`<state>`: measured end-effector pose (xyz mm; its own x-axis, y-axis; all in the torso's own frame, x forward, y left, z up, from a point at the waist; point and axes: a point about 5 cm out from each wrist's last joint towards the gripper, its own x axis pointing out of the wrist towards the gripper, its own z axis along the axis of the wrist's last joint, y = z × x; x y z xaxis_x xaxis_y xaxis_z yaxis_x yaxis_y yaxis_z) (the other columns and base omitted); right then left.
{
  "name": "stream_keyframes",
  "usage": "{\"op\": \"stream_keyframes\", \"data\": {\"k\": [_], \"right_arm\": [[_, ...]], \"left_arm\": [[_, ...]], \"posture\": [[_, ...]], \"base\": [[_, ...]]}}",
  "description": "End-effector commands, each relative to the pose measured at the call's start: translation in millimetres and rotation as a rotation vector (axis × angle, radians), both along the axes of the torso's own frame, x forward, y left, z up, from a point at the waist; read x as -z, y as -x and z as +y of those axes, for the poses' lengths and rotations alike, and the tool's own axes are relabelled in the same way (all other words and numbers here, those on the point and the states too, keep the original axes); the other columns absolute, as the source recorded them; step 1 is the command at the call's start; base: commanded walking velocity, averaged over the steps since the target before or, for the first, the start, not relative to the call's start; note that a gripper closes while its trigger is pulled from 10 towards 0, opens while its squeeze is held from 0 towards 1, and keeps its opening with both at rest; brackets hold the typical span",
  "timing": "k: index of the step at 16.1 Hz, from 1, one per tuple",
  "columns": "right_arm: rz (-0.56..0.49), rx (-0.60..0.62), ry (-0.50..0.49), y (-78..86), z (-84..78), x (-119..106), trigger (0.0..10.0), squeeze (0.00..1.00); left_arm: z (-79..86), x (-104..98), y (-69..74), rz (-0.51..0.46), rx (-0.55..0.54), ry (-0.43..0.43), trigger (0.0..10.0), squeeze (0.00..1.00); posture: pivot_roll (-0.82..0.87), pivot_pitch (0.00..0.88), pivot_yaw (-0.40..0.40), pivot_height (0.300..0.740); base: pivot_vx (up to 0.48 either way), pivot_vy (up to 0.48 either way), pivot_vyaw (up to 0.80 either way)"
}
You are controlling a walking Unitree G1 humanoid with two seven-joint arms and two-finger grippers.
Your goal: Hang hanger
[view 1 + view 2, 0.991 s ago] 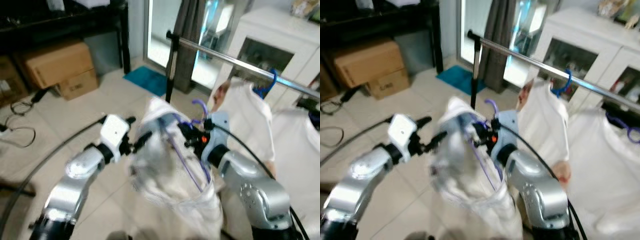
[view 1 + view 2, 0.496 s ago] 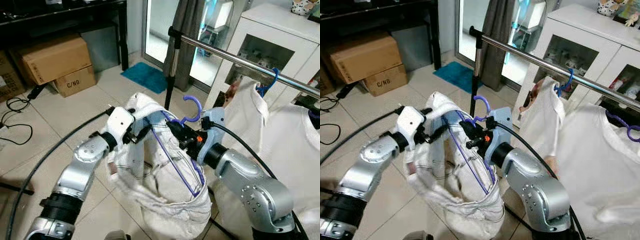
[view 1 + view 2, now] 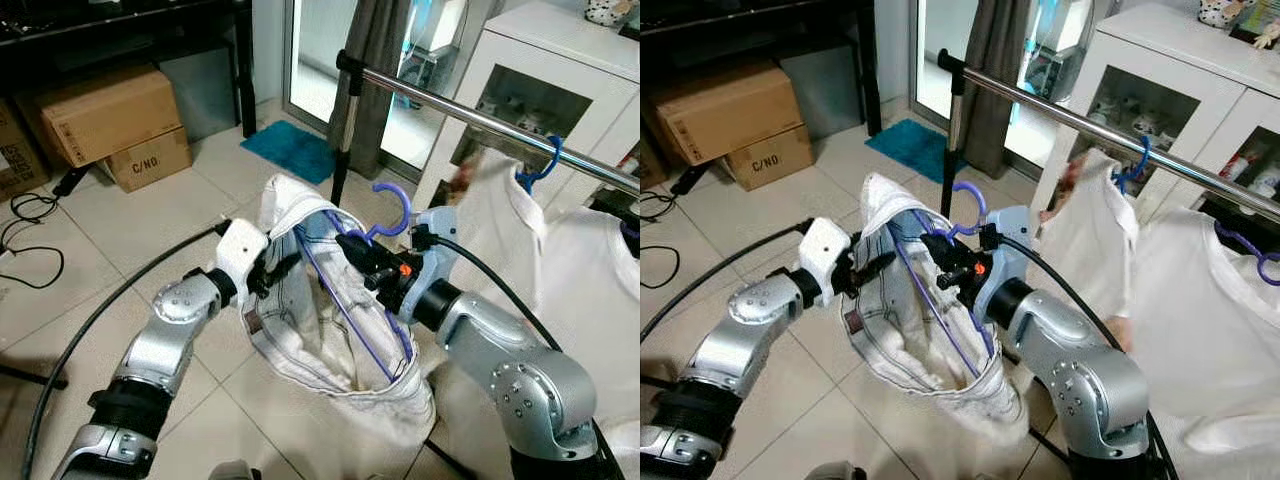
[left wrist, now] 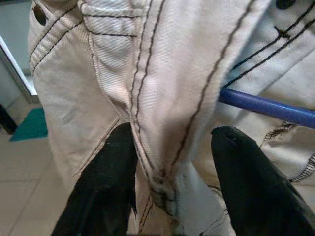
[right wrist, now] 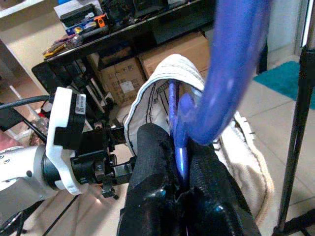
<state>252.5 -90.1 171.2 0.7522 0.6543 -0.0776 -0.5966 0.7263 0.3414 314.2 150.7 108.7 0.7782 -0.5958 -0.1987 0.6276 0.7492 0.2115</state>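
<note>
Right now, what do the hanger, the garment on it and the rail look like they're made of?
Hanger: likely plastic, smooth glossy blue, thin rounded stock.
Garment: off-white woven cotton twill, probably denim; dark contrast stitching and a belt loop show in the left wrist view.
Rail: metal, polished silver tube with bright reflections.

light: bright daylight, glass door | focus: sharp | wrist views: close, soft
</note>
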Motion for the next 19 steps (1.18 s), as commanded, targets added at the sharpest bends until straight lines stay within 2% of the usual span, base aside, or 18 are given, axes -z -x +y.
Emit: {"op": "stream_keyframes", "data": {"k": [1,10,13,15,16,17,18,19], "right_arm": [[-0.058,-0.022,-0.026,-0.1,0.8,-14.1,0.0,0.0],[-0.053,-0.049,-0.015,-1.5,1.0,-13.9,0.0,0.0],[-0.048,-0.055,-0.005,-1.8,0.1,-13.3,0.0,0.0],[-0.036,-0.049,0.023,-1.9,-1.5,-10.1,0.0,0.0],[-0.003,-0.029,0.09,-2.1,-6.9,1.4,0.0,0.0],[0.006,-0.033,0.135,-1.6,-10.1,6.8,0.0,0.0],[0.008,-0.038,0.16,-1.2,-12.2,9.8,0.0,0.0],[0.007,-0.054,0.206,-0.2,-16.9,14.5,0.0,0.0]], "left_arm": [[-3.2,-4.5,-2.9,-0.002,0.022,0.005,0.0,0.0],[-3.4,-3.7,-0.5,0.014,0.039,0.05,0.0,0.0],[-5.6,-8.8,0.3,0.02,0.05,0.12,0.0,0.0],[-5.7,-16.0,-0.6,0.007,0.054,0.166,0.0,0.0],[-1.7,-32.8,-1.3,-0.035,0.067,0.239,0.0,0.0],[2.1,-41.8,-1.3,-0.055,0.068,0.273,0.0,0.0],[7.0,-48.0,-2.2,-0.073,0.054,0.283,0.0,0.0],[22.4,-64.8,-4.7,-0.125,0.003,0.306,0.0,0.0]], "posture": [[-0.05,0.014,-0.078,0.74],[-0.05,0.015,-0.094,0.74],[-0.05,0.016,-0.094,0.74],[-0.05,0.014,-0.092,0.74],[-0.05,0.015,-0.092,0.74],[-0.05,0.014,-0.089,0.74],[-0.05,0.014,-0.089,0.74],[-0.05,0.014,-0.089,0.74]], "base": [[0.0,0.0,0.0],[0.0,0.0,0.0],[0.0,0.0,0.0],[0.0,0.0,0.0],[0.0,0.0,0.0],[0.0,0.0,0.0],[0.0,0.0,0.0],[0.0,0.0,0.0]]}}
